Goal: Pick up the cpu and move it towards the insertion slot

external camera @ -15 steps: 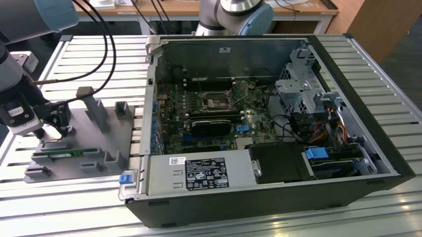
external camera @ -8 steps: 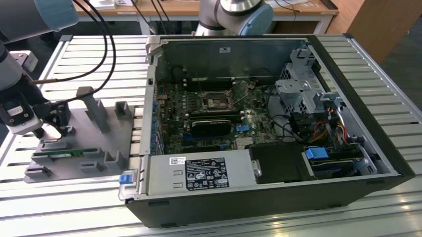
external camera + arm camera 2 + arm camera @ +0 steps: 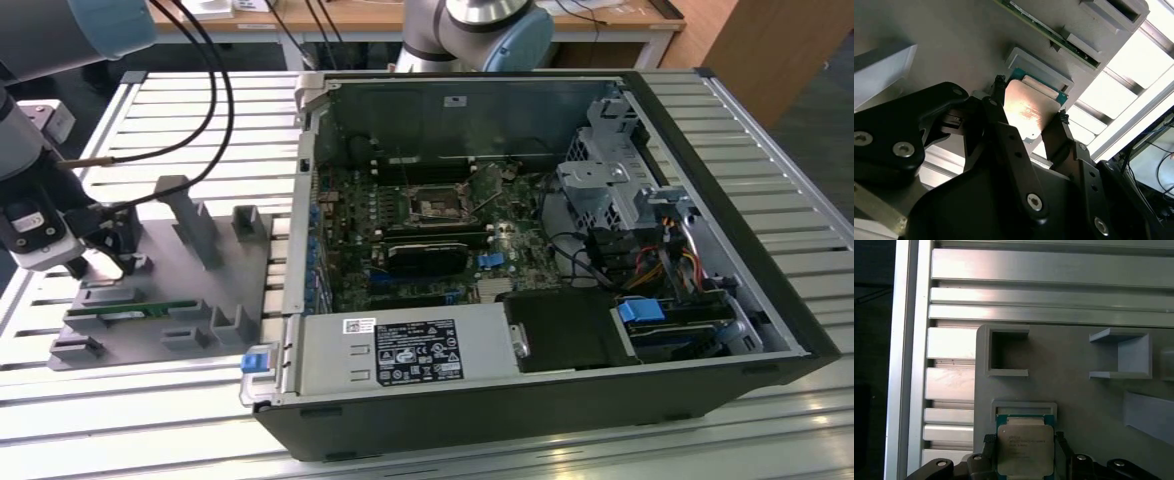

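Exterior view: where's the tool (image 3: 107, 264)?
Low over the grey holder (image 3: 187, 300) on the tabletop (image 3: 174, 110), well apart from the insertion slot (image 3: 438, 203).
Second wrist view?
It clamps the cpu (image 3: 1029, 112) by its edges.
First wrist view?
The cpu (image 3: 1025, 452) sits in its pocket; lift and carry remain.

1 edge of the cpu (image 3: 1025, 449) is cut off (first wrist view).

Slatted metal table (image 3: 200, 120), wooden desk (image 3: 374, 15) behind
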Available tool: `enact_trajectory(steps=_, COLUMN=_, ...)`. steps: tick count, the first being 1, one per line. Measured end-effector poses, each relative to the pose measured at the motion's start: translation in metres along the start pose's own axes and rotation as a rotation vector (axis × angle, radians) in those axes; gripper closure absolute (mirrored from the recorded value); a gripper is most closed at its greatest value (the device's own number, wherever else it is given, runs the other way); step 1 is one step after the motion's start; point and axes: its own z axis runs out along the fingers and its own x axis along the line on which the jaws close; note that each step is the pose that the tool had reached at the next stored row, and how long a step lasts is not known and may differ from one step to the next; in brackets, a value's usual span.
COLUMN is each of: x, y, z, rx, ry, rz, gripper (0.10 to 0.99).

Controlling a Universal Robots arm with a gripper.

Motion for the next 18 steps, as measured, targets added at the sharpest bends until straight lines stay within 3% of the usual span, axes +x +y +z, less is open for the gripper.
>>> enact_trajectory(steps=18, x=0.0, y=0.0002, z=-0.0051, rx=0.0, ry=-0.0001, rz=0.0, gripper=0.545)
